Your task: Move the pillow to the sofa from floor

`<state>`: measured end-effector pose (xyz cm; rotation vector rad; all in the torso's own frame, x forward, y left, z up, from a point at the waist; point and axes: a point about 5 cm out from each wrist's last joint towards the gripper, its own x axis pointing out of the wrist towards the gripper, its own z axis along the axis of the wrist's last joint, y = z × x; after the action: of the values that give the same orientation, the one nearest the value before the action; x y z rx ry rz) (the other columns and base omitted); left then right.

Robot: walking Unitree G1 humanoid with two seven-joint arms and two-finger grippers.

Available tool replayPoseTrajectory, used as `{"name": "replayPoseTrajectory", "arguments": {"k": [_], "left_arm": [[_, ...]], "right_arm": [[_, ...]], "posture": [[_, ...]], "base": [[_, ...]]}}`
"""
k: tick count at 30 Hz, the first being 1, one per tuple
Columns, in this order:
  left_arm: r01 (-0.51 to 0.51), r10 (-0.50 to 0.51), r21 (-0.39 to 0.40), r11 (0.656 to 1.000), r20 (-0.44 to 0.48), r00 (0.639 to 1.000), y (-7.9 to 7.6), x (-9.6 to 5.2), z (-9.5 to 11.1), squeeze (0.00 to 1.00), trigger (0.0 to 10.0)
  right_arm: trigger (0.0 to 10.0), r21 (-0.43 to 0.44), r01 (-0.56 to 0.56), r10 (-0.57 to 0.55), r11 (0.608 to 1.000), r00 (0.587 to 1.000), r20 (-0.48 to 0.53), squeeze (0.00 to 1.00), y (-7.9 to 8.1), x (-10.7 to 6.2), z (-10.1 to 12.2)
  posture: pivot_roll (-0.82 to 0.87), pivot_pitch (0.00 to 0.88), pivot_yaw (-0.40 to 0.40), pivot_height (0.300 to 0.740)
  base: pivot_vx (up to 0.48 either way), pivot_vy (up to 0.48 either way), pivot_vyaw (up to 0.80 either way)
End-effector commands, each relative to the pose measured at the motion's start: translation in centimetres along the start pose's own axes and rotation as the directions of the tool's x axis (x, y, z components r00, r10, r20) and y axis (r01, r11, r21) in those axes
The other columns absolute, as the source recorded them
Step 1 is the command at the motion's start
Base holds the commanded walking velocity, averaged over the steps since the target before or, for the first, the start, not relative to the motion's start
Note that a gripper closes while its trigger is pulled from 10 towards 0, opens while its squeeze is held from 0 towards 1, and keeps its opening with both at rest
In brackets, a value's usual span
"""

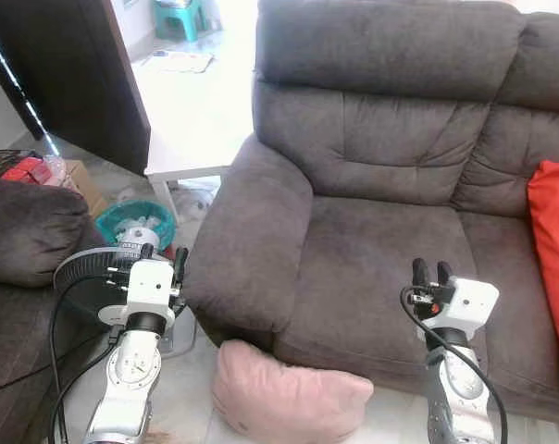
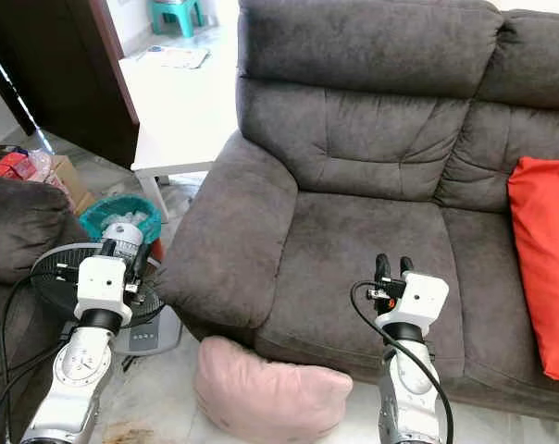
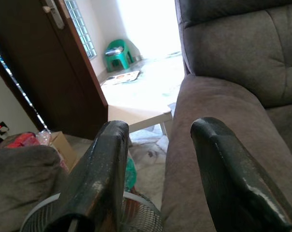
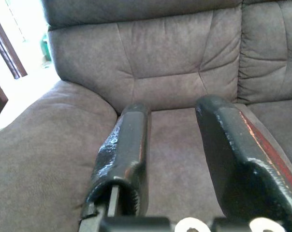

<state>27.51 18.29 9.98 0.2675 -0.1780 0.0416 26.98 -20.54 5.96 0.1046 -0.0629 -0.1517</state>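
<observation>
Left eye view: pillow [image 1: 289, 393] on the floor against the sofa [image 1: 381, 240] front, not yet picked up.
Left hand [image 1: 164, 262] and right hand [image 1: 430, 274] both released, empty, raised above it; next, they must drop and close on the pillow.

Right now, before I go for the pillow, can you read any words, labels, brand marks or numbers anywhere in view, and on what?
No readable text.
Papers on the floor past the white table: printed, too small and washed out to read.
Red packets in the cardboard box: print too blurred.
Fan base panel: markings too small.
Pink pillow, sofa, red cushion: no labels seen.
</observation>
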Motion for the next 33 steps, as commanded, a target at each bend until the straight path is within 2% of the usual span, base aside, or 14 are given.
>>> {"name": "replayPoseTrajectory", "arguments": {"k": [1, 33], "left_arm": [[0.008, -0.008, 0.001, 1.000, 0.006, 1.000, -0.10, 0.00, 0.33, 0.00, 10.0], [0.008, -0.008, 0.001, 1.000, -0.006, 1.000, -0.13, -0.11, 0.47, 0.00, 10.0]], "right_arm": [[10.0, 0.004, -0.006, 0.006, 1.000, 1.000, 0.006, 0.00, 0.27, 0.27, 0.36], [10.0, -0.015, -0.012, 0.011, 1.000, 1.000, -0.028, 0.00, 0.46, 0.55, 0.13]], "posture": [[0.15, 0.084, -0.015, 0.740], [0.15, 0.083, -0.017, 0.740]], "base": [[0.000, 0.000, 0.00], [0.000, 0.000, 0.00]]}}
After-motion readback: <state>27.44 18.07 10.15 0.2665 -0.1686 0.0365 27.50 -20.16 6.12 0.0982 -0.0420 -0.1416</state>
